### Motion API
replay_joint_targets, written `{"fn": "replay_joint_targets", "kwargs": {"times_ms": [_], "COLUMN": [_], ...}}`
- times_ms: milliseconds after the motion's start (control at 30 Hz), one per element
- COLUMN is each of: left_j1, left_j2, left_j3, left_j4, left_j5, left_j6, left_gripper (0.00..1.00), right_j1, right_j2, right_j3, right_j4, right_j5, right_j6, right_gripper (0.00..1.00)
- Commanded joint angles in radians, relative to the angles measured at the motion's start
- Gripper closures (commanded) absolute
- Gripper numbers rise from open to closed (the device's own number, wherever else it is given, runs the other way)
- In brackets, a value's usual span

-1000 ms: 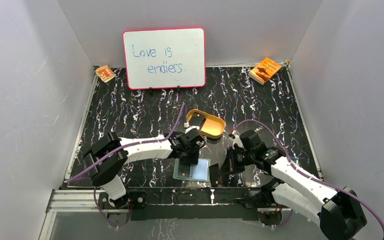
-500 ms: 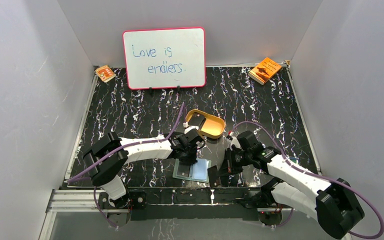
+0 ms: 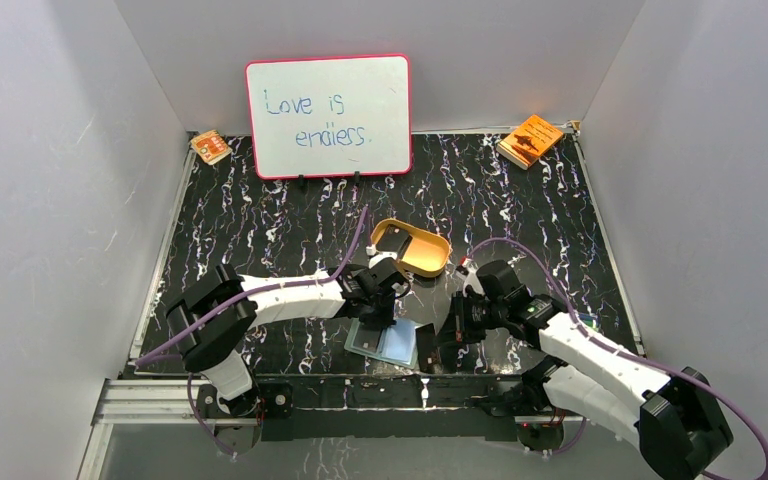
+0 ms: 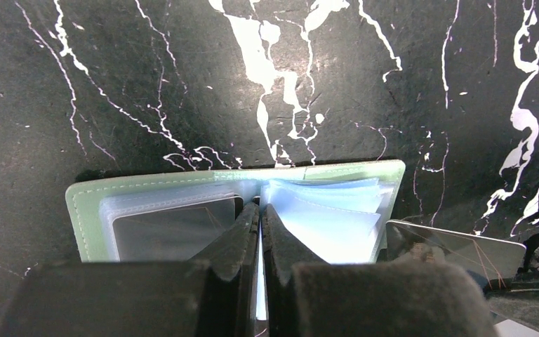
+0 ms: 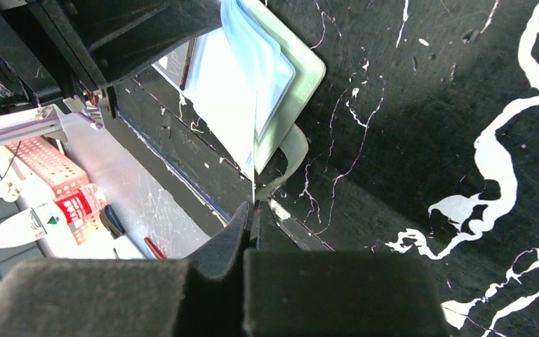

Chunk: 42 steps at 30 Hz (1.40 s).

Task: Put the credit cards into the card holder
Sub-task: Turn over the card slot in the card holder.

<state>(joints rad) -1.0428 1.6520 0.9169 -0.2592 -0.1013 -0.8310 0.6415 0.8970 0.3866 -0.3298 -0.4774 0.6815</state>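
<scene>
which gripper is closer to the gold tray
Left. The left gripper sits just near-side of the tray, down on the open card holder; the right gripper is farther toward the near edge, holding a card.

One whiteboard (image 3: 328, 115) is counted. Two orange booklets are seen: a small booklet (image 3: 210, 147) at the back left and a larger booklet (image 3: 530, 140) at the back right. One oval tray (image 3: 435, 258) is counted, with one dark piece (image 3: 391, 240) in it that cannot be identified. One open wallet (image 4: 83, 217) is found. Two cards are made out: one card (image 4: 172, 230) in a wallet pocket, a second card (image 4: 456, 251) just beside the wallet. Two arms are counted, a left arm (image 3: 285, 295) and a right arm (image 3: 600, 352), and two grippers, a left gripper (image 4: 260, 210) and a right gripper (image 5: 251, 205).
</scene>
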Motion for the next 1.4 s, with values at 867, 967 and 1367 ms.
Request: {"fn": "replay_joint_targets", "kwargs": {"times_ms": [867,967,1367], "left_j1": [-0.006,-0.006,-0.006], "left_j2": [0.062,0.060,-0.015], "left_j3": [-0.064,-0.048,0.070], "left_j4": [-0.067,-0.076,-0.173], "left_j5": [-0.015,-0.023,-0.078], "left_j6": [-0.003,0.002,0.052], "left_gripper": [1.00,1.00,0.63], "right_j1": [0.013,0.016,0.017], "right_j2": [0.283,0.323,0.374], "right_j3": [0.126,0.130,0.118], "right_j4": [0.167,0.199,0.287], "right_j5": [-0.128,-0.146,-0.155], "right_j6": [-0.096,-0.086,-0.041], "right_gripper": [1.00,1.00,1.00]}}
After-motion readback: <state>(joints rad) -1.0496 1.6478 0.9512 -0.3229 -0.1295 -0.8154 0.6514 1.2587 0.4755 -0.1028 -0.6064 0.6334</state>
